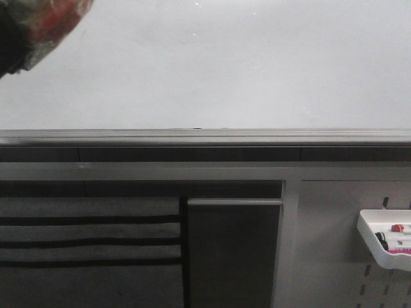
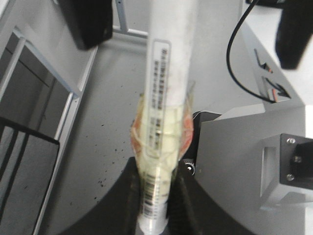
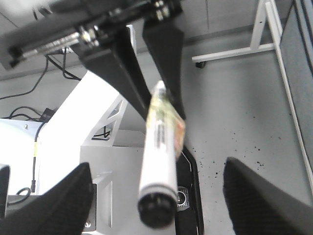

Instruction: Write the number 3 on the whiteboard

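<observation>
The whiteboard (image 1: 212, 64) fills the upper front view, plain and glossy; no number 3 shows on it. My left gripper (image 2: 159, 196) is shut on a white marker (image 2: 166, 73) wrapped in yellowish and red tape. In the right wrist view the marker (image 3: 159, 161) points its black end at the camera, held from the far side by the left gripper (image 3: 146, 63). My right gripper (image 3: 156, 171) is open, its fingers (image 3: 54, 205) wide on either side of the marker and not touching it. A blurred taped piece (image 1: 48, 22) shows at the front view's top left corner.
A grey metal rail (image 1: 205, 138) runs under the board. Below it, a grey pegboard panel (image 1: 334, 256) carries a white tray (image 1: 385, 247) with markers at the right. A metal frame (image 2: 58, 98) and the speckled floor (image 3: 244, 122) lie beneath the arms.
</observation>
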Robot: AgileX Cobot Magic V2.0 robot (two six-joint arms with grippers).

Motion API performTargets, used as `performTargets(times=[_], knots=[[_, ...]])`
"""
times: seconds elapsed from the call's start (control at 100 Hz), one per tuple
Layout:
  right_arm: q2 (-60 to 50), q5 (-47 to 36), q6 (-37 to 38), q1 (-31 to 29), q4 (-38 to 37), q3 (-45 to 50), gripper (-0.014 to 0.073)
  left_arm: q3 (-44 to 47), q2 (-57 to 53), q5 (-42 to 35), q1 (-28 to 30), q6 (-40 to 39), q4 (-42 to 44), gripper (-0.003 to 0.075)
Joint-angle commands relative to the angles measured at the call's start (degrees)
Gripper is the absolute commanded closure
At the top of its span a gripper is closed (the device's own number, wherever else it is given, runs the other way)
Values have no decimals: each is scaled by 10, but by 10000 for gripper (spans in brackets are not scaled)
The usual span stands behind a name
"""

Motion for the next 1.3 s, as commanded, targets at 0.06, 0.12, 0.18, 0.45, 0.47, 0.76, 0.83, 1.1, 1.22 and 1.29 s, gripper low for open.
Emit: performTargets(times=[0.06,0.12,0.18,0.45,0.47,0.76,0.83,1.1,1.22,1.29], knots=[[18,-3,5,5,18,-44,109,-19,-5,-13,-4,2,25,739],[29,-3,5,5,17,-54,109,-19,-5,-11,-4,2,49,739],[35,-5,5,9,13,-61,109,-19,-4,-11,-4,0,70,739],[43,-76,5,62,-45,-62,114,-19,-2,-11,-4,-3,87,739],[43,-78,5,65,-45,-62,118,-19,-2,-11,-4,-3,89,739],[43,-78,31,67,-68,-62,200,-19,-2,-11,-4,-3,89,739],[43,-78,31,67,-68,-61,211,-19,-2,-11,-4,-3,89,739],[51,-67,31,75,-66,-61,294,-19,-2,-11,-4,-3,89,739],[53,-64,31,78,-66,-61,344,-19,-2,-11,-4,-3,89,739],[54,-63,31,78,-71,-61,370,-19,-2,-11,-4,-3,89,739]])
